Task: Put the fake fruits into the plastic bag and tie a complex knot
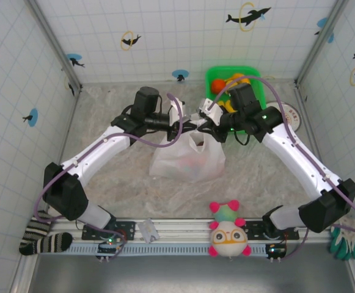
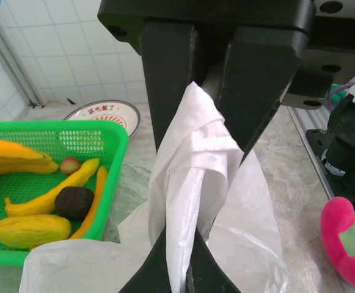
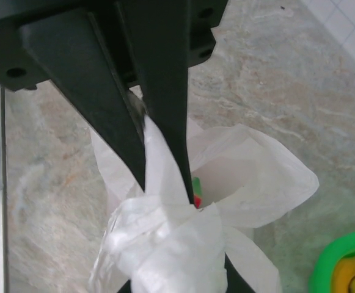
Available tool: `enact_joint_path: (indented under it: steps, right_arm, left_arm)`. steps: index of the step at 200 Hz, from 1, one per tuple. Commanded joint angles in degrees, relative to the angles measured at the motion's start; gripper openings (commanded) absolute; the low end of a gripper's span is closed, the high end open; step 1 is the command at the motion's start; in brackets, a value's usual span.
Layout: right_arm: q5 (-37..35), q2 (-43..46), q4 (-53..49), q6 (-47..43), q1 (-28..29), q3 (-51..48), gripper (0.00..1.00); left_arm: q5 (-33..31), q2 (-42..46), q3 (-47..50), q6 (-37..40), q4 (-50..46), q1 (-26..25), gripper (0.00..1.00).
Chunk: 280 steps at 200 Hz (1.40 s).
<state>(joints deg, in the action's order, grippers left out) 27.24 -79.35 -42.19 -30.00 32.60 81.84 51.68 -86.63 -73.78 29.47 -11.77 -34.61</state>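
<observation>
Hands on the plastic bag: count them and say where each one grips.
2. The left hand clamps a twisted white strap of the plastic bag; the right hand pinches bunched plastic beside the bag's opening.

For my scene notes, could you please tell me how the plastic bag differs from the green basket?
The plastic bag is white, thin and crumpled; the green basket is rigid mesh. The bag sits mid-table with its handles pinched by the left tool and right tool; the basket stands untouched at the far wall. Both hold fake fruits.
</observation>
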Motion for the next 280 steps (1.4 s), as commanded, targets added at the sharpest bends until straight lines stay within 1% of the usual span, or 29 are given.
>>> enact_joint_path:
  steps: [1,9,19,24,30,34,44,53,64,73,87,103,117,129,137,147,163,182,189,234,247,251,280]
  right_arm:
    - [-0.9,-1.5,-0.2,-0.3,1.2,1.7,0.00]
    - [-1.2,-1.6,-0.4,-0.3,1.2,1.6,0.00]
    - [-1.6,-1.5,-0.2,-0.3,1.2,1.2,0.00]
    - [-1.8,-1.4,0.1,-0.3,1.2,1.1,0.00]
    - [-2.0,-1.3,0.3,-0.3,1.3,0.9,0.00]
    - [-2.1,-1.1,0.8,-0.1,1.3,0.7,0.00]
    - [-2.1,-0.9,1.5,0.3,1.3,0.3,0.00]
    - [-2.0,-0.7,2.1,0.5,1.3,0.1,0.00]
    - [-2.2,-0.4,2.8,0.7,1.3,-0.2,0.00]
    - [-2.3,-0.2,3.1,0.8,1.3,-0.4,0.00]
    - [-2.3,0.1,3.6,1.0,1.3,-0.5,0.00]
    - [-1.8,0.6,4.4,1.4,1.3,-1.0,0.00]
    - [-1.5,0.9,4.8,1.7,1.3,-1.5,0.00]
    - [-1.4,1.1,5.0,1.9,1.3,-1.7,0.00]
    - [-1.4,1.1,5.0,1.9,1.3,-1.9,0.00]
    - [-1.9,1.3,5.0,2.0,1.3,-2.1,0.00]
    - [-3.3,1.8,5.5,2.0,1.4,-2.7,0.00]
    - [-4.4,2.4,5.7,2.1,1.7,-3.7,0.00]
    - [-5.3,2.6,5.7,2.0,1.8,-4.2,0.00]
    - [-12.5,3.1,5.8,1.0,3.5,-5.7,0.00]
    - [-15.7,2.7,5.7,0.5,4.6,-5.9,0.00]
    - [-18.0,2.6,5.7,0.2,4.8,-5.8,0.00]
    - [-24.2,2.1,7.1,0.9,5.5,-6.5,0.00]
  left_arm:
    - [-0.3,2.1,-0.9,-0.7,1.3,-0.5,0.13]
    - [-0.7,2.7,-0.6,-0.7,1.5,-0.5,0.15]
    - [-1.4,3.5,-0.1,-0.9,1.6,-0.3,0.19]
    - [-1.4,3.9,0.4,-1.2,2.0,-0.1,0.24]
    - [-1.6,4.7,1.0,-1.5,2.5,0.1,0.33]
    - [-1.9,5.1,1.4,-1.7,2.7,0.2,0.38]
    - [-2.3,6.2,2.5,-2.2,3.2,0.6,0.42]
    - [-4.0,7.3,3.2,-2.3,3.3,0.7,0.49]
    - [-5.9,8.5,5.3,-2.4,3.1,0.7,0.54]
    - [-7.1,9.2,6.7,-1.9,2.8,0.7,0.60]
    - [-9.1,9.5,8.3,-1.8,2.8,0.7,0.65]
    - [-11.7,9.0,8.9,-2.0,2.6,0.7,0.66]
    - [-14.4,8.3,8.7,-2.6,3.1,0.6,0.64]
    - [-15.6,7.4,8.2,-2.8,3.1,0.7,0.60]
    - [-16.0,6.9,7.9,-3.1,3.0,0.6,0.53]
    - [-16.0,6.6,7.4,-3.0,2.6,0.6,0.41]
    - [-15.5,7.0,7.5,-2.9,2.6,0.6,0.26]
    - [-14.8,7.8,7.2,-3.2,2.7,0.6,0.10]
    - [-14.4,8.3,7.2,-3.5,2.8,0.6,0.07]
    - [-10.7,10.3,7.0,-5.6,5.1,0.6,0.02]
    - [-10.0,10.3,6.8,-6.0,5.1,0.5,0.02]
    - [-9.9,10.4,6.9,-6.1,5.1,0.5,0.02]
    - [-9.3,10.8,6.9,-6.8,5.0,0.2,0.02]
